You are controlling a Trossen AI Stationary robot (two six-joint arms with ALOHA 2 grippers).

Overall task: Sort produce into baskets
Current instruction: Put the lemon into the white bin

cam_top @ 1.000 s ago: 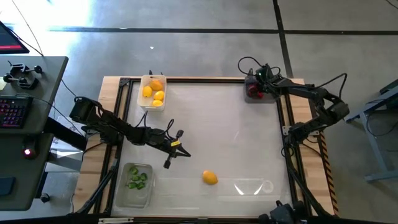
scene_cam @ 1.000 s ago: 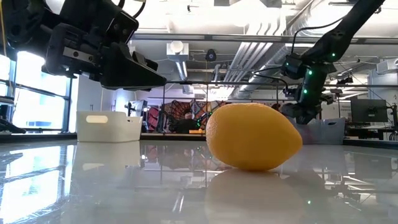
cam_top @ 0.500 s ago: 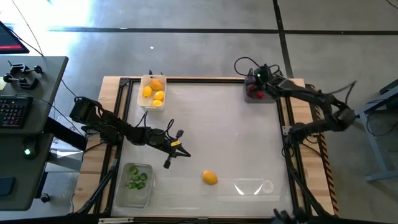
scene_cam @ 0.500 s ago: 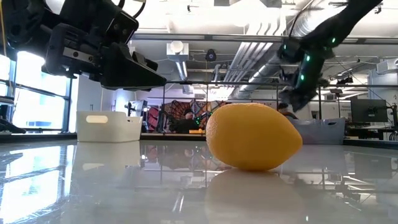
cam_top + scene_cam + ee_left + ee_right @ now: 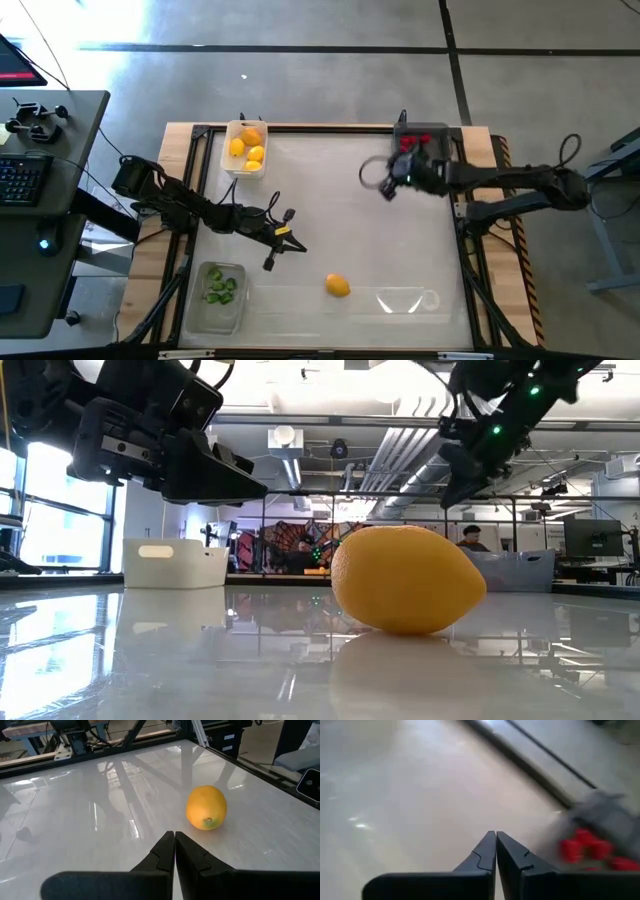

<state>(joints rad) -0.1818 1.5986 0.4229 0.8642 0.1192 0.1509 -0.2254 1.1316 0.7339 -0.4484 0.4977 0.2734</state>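
A yellow-orange fruit (image 5: 338,286) lies alone on the white table near its front edge, and it looms large in the low view (image 5: 407,579). My left gripper (image 5: 174,835) is shut with nothing in it, hovering short of that fruit (image 5: 206,807) at the table's left-middle (image 5: 296,247). My right gripper (image 5: 495,834) is also shut and bare, raised over the table (image 5: 385,186) just in front of the dark grey basket (image 5: 420,140), which holds red berries (image 5: 587,847). The white basket (image 5: 246,148) holds yellow and orange fruit. The clear basket (image 5: 215,295) holds green pieces.
A black frame (image 5: 470,230) borders the table on all sides. A desk with a keyboard (image 5: 25,175) stands off the left side. A person (image 5: 470,538) shows far back in the room. The table's middle and right front lie bare.
My right gripper has swung away from over the dark grey basket toward the table's middle, rising and turning as it went; it is blurred by the motion. The fruit and my left gripper have kept still.
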